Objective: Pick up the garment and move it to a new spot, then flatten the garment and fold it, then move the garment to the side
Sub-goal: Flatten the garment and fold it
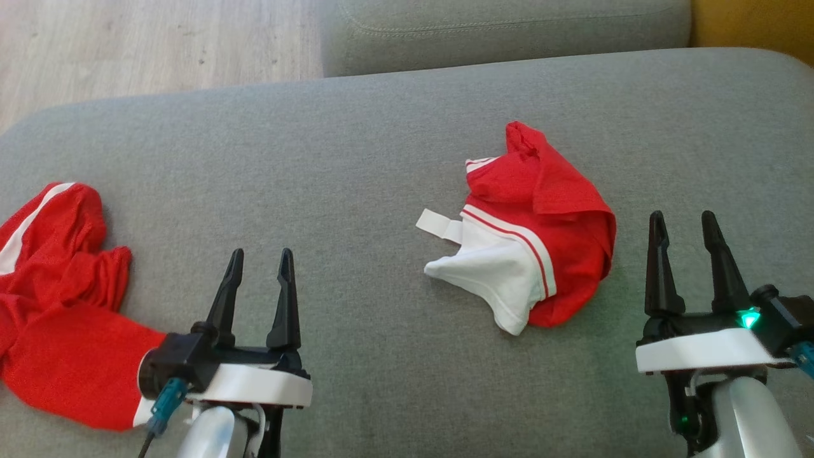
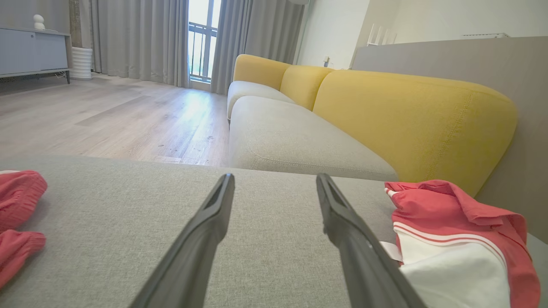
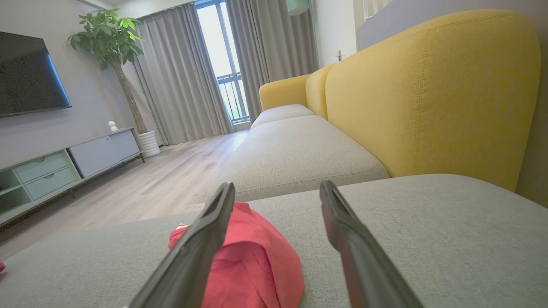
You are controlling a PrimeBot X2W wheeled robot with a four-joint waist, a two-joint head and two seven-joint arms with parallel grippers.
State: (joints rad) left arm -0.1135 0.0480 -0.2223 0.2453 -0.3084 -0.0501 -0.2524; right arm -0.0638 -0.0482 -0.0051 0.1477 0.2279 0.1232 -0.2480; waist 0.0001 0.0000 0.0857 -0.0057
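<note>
The garment (image 1: 528,235) lies crumpled on the sofa (image 1: 356,140), just left of the right end effector (image 1: 682,217), long axis pointing away from the robot. That and the farther left end effector (image 1: 261,253) are released, empty. Left wrist view shows its white panel; right, red folds.

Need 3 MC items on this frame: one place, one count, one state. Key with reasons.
1. The red-and-white garment lies: A in a basket; B on a table; C on the grey cushion, nearer the right claw.
2. Red garments on the cushion: A one; B two; C three.
3. Right claw: A open, empty; B shut on cloth; C shut, empty.
C: it sits bunched beside that claw. B: a second red garment lies by the left claw. A: its jaws stand apart, nothing between.
</note>
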